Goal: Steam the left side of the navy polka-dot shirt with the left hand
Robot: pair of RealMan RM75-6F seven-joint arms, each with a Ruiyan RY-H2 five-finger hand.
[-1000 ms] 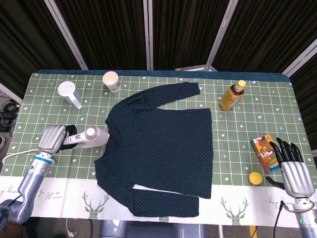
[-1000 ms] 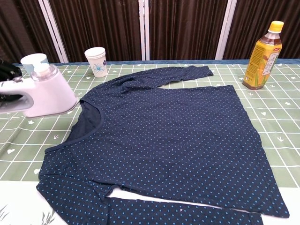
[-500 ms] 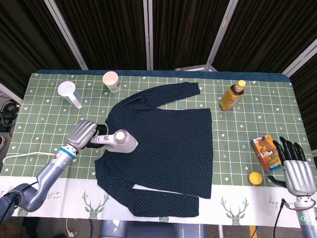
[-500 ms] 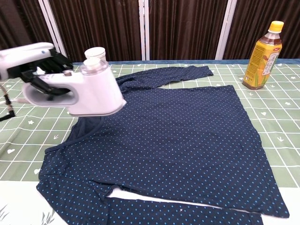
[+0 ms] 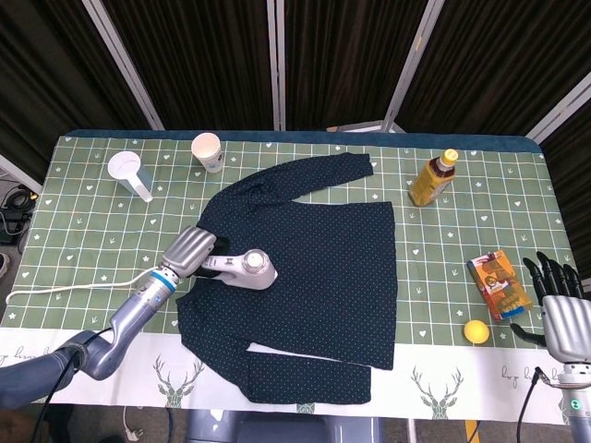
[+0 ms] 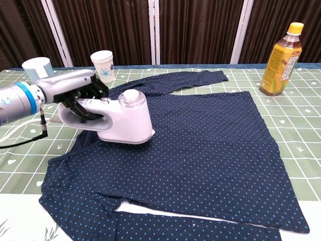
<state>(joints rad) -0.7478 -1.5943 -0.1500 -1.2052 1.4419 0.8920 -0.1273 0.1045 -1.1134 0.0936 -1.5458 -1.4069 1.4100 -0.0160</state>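
Note:
The navy polka-dot shirt (image 5: 309, 268) (image 6: 200, 145) lies flat in the middle of the green checked table, sleeves spread to the far and near sides. My left hand (image 5: 192, 251) (image 6: 75, 93) grips the handle of a white garment steamer (image 5: 247, 269) (image 6: 118, 120). The steamer's head sits over the shirt's left part, just right of the collar. Its white cord (image 5: 65, 288) trails off to the left. My right hand (image 5: 560, 309) hangs at the table's right edge with fingers apart and nothing in it; the chest view does not show it.
A paper cup (image 5: 209, 151) (image 6: 103, 65) and a white measuring cup (image 5: 129, 174) (image 6: 37, 68) stand at the back left. A tea bottle (image 5: 432, 178) (image 6: 282, 52) stands at the back right. A small snack box (image 5: 497, 284) and a yellow ball (image 5: 476, 331) lie near my right hand.
My left hand has carried the steamer rightward from beside the collar onto the shirt's left part. My right hand has drifted slightly toward the right edge.

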